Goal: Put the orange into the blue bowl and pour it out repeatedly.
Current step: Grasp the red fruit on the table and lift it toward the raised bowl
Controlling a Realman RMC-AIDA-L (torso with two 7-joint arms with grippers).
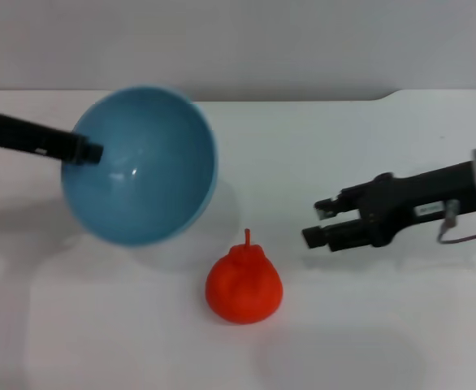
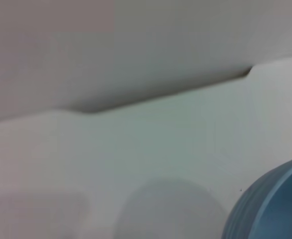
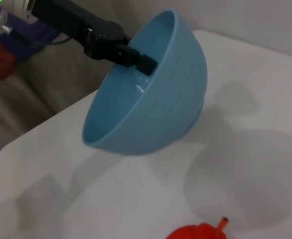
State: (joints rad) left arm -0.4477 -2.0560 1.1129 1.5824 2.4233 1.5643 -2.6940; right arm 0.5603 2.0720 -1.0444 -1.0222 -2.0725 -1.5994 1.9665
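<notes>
My table (image 1: 368, 325) is a plain white surface with a notched far edge against a grey wall. The orange (image 1: 244, 285) sits directly on it near the front, stem nub up. The blue bowl (image 1: 140, 166) is not resting on it; only its soft shadow falls there.

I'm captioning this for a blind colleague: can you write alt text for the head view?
The left pincer holds the empty blue bowl by its rim, lifted and tipped toward the camera. The orange sits on the white table just in front of the bowl, and the right pincer hovers open to the orange's right, holding nothing.
</notes>
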